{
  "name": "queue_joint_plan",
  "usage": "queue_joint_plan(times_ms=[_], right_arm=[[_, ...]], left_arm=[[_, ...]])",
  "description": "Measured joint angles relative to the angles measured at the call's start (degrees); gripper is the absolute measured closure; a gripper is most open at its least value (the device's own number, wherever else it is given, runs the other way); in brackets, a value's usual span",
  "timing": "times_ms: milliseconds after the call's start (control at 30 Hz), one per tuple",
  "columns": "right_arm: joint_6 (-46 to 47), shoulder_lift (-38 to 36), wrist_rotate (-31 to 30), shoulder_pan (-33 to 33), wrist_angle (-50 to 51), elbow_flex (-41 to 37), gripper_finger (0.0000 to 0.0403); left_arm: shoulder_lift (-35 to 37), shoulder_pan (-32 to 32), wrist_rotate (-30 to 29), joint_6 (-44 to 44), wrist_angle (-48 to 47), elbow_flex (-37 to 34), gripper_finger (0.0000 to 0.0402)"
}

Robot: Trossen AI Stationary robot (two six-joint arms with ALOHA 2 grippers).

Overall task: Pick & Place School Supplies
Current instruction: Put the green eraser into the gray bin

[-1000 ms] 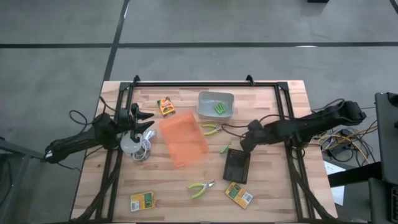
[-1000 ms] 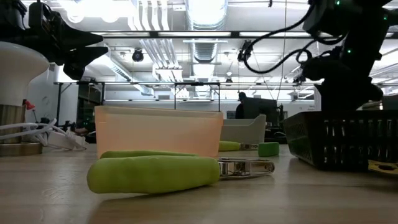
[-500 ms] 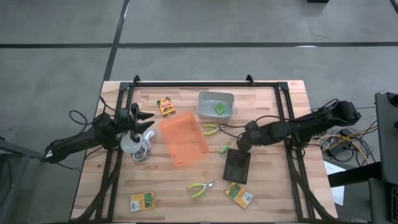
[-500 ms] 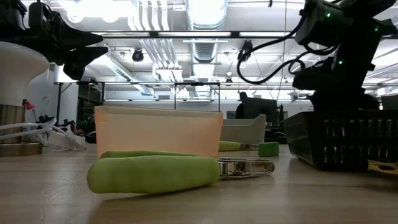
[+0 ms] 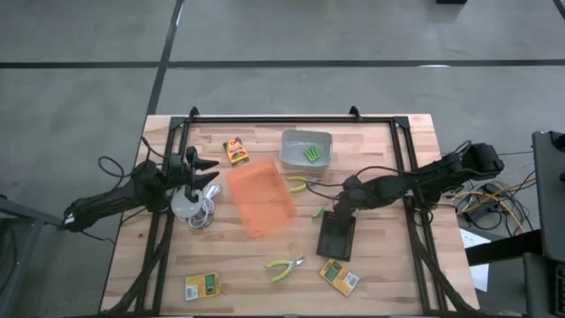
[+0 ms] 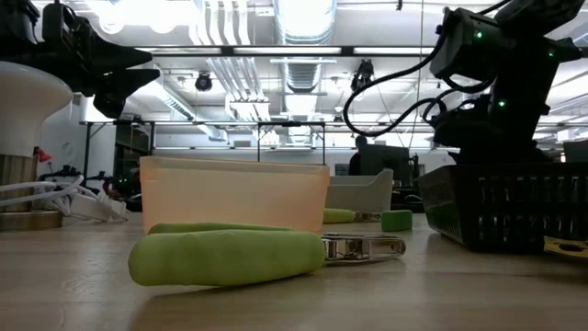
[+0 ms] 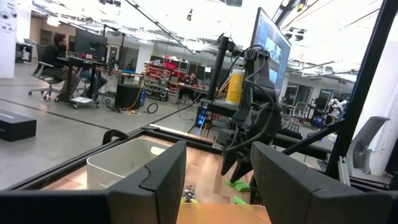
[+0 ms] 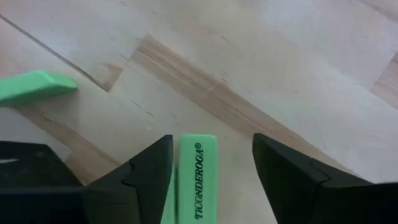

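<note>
- Hanging spread over the tabletop (image 8: 298, 68), the right gripper (image 8: 211, 177) has a green eraser (image 8: 198, 180) between its jaws, ungripped; only its wrist view shows this.
- Left gripper (image 7: 217, 180), jaws apart, waits above the white cable reel (image 5: 187, 205).

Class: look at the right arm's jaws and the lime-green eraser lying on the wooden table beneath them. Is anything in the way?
Nothing visible. The right gripper has its jaws open, straddling the lime-green eraser on the bare wooden table. The black mesh basket sits just beside it, not between.
</note>
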State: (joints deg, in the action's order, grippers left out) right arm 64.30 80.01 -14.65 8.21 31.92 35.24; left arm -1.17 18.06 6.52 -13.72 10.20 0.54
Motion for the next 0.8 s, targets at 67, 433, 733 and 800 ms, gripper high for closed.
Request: queue_joint_plan(times_ms=[67,433,733,800], right_arm=[[0.3,0.3,0.4,0.0,0.2,-0.5,0.0184],[3.1,0.0,1.3,0.0,1.0,-2.3,0.0184],[7.5,-2.0,1.7,0.0,8.0,-2.5,0.0184],[9.1,-2.9,1.9,0.0,10.0,-2.6,0.0184]], left_arm=[[0.0,0.0,0.0,0.0,0.0,0.0,0.0214],[0.0,0.0,0.0,0.0,0.0,0.0,0.0214],[0.0,0.0,0.0,0.0,0.0,0.0,0.0213],[0.0,0.0,0.0,0.0,0.0,0.0,0.0214]])
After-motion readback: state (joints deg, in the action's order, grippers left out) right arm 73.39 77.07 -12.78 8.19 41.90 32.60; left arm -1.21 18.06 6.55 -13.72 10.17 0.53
